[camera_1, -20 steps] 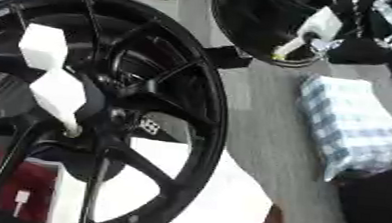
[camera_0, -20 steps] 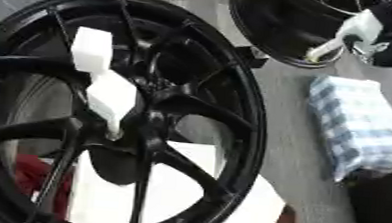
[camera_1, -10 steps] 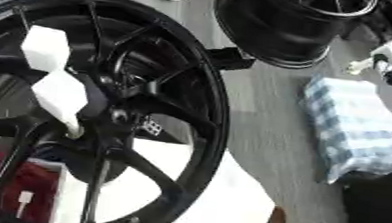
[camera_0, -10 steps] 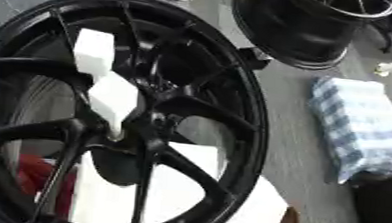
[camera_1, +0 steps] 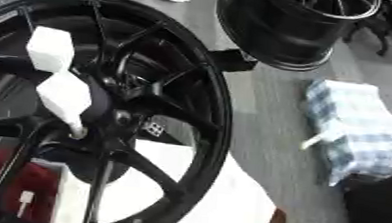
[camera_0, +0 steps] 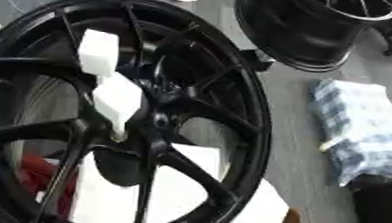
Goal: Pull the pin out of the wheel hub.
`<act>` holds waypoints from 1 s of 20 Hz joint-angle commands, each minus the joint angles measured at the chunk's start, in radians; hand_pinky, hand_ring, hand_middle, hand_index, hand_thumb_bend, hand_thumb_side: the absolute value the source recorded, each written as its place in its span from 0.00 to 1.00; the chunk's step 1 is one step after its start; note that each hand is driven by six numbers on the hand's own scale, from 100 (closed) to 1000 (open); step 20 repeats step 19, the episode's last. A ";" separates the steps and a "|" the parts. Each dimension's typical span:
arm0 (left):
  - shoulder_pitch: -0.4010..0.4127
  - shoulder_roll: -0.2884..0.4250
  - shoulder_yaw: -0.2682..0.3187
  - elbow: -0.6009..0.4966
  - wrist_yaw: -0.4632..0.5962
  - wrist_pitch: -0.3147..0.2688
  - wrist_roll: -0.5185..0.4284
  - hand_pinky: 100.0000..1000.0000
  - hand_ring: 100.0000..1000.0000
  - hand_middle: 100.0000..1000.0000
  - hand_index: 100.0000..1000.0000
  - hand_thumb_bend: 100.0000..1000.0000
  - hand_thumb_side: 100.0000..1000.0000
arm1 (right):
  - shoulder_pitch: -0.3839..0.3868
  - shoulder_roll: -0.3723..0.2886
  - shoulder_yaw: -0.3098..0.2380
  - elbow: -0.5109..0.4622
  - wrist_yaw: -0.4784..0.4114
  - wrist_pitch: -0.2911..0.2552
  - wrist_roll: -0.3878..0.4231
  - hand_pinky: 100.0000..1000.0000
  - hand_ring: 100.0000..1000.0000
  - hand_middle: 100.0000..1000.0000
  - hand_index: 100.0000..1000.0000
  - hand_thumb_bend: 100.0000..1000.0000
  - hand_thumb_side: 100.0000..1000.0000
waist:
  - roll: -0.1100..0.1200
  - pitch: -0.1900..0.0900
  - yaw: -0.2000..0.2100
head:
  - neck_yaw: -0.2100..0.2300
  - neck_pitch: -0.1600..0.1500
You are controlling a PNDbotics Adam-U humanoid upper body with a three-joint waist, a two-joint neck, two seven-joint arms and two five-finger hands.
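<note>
Even, soft daylight, no hard shadows, overall motion blur, white pin (camera_0: 112,84) slightly overexposed, black wheel (camera_0: 234,116) detail murky

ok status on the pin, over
Neither hand in view. White pin seated in the black wheel hub, tilted up-left. Nothing blocking it.

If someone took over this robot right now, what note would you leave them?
Hands: neither robot hand shows in either view.
Things: the big black wheel stands close in front. A white pin sticks out of its hub, still in place. A second wheel sits behind, and a checked blue and white bundle lies to the right.
Done: another white pin taken from the second wheel and laid on the bundle.
Left: bring a hand in, grasp the pin and pull it out of the hub.
</note>
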 commanded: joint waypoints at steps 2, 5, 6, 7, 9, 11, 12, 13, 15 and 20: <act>-0.009 0.015 -0.002 -0.019 0.003 -0.002 -0.006 0.90 0.55 0.46 0.69 0.00 0.76 | -0.028 -0.017 -0.007 -0.065 -0.050 -0.053 -0.053 0.68 0.74 0.61 0.69 0.22 0.30 | 0.007 -0.018 0.003 | -0.010 -0.013; -0.012 0.015 -0.004 -0.019 0.006 -0.003 -0.009 0.90 0.55 0.46 0.69 0.00 0.76 | -0.050 -0.011 0.021 -0.119 -0.096 -0.093 -0.098 0.62 0.58 0.45 0.57 0.20 0.14 | 0.009 -0.018 0.007 | -0.014 -0.014; -0.012 0.015 -0.005 -0.019 0.007 -0.003 -0.009 0.90 0.55 0.46 0.69 0.00 0.76 | -0.055 -0.010 0.035 -0.140 -0.110 -0.107 -0.112 0.61 0.57 0.43 0.55 0.20 0.10 | 0.009 -0.018 0.008 | -0.015 -0.014; -0.013 0.016 -0.005 -0.019 0.007 -0.003 -0.010 0.90 0.55 0.46 0.69 0.00 0.76 | -0.059 -0.011 0.051 -0.160 -0.123 -0.119 -0.120 0.61 0.56 0.42 0.54 0.28 0.06 | 0.010 -0.019 0.009 | -0.017 -0.015; -0.014 0.016 -0.006 -0.019 0.009 -0.004 -0.012 0.90 0.55 0.46 0.69 0.00 0.76 | -0.062 -0.014 0.076 -0.196 -0.153 -0.135 -0.124 0.61 0.55 0.42 0.54 0.21 0.05 | 0.011 -0.019 0.010 | -0.019 -0.016; -0.015 0.017 -0.005 -0.019 0.010 -0.004 -0.012 0.90 0.55 0.46 0.69 0.00 0.76 | -0.061 -0.018 0.084 -0.212 -0.186 -0.139 -0.130 0.61 0.55 0.42 0.54 0.21 0.05 | 0.011 -0.019 0.010 | -0.019 -0.017; -0.015 0.017 -0.005 -0.019 0.010 -0.004 -0.012 0.90 0.55 0.46 0.69 0.00 0.76 | -0.060 -0.021 0.086 -0.216 -0.201 -0.141 -0.133 0.61 0.55 0.42 0.54 0.21 0.05 | 0.011 -0.019 0.010 | -0.019 -0.017; -0.015 0.017 -0.006 -0.019 0.011 -0.005 -0.013 0.90 0.55 0.46 0.69 0.00 0.76 | -0.063 -0.025 0.090 -0.222 -0.213 -0.144 -0.133 0.61 0.54 0.41 0.52 0.24 0.00 | 0.011 -0.020 0.012 | -0.022 -0.017; -0.018 0.018 -0.008 -0.019 0.013 -0.005 -0.015 0.90 0.55 0.46 0.69 0.00 0.76 | -0.087 -0.031 0.123 -0.257 -0.226 -0.166 -0.113 0.60 0.53 0.41 0.52 0.26 0.00 | 0.012 -0.021 0.018 | -0.028 -0.019; -0.019 0.017 -0.008 -0.019 0.015 -0.005 -0.017 0.90 0.55 0.46 0.69 0.00 0.76 | -0.091 -0.026 0.161 -0.350 -0.234 -0.172 -0.060 0.60 0.53 0.41 0.52 0.27 0.00 | 0.012 -0.020 0.017 | -0.030 -0.020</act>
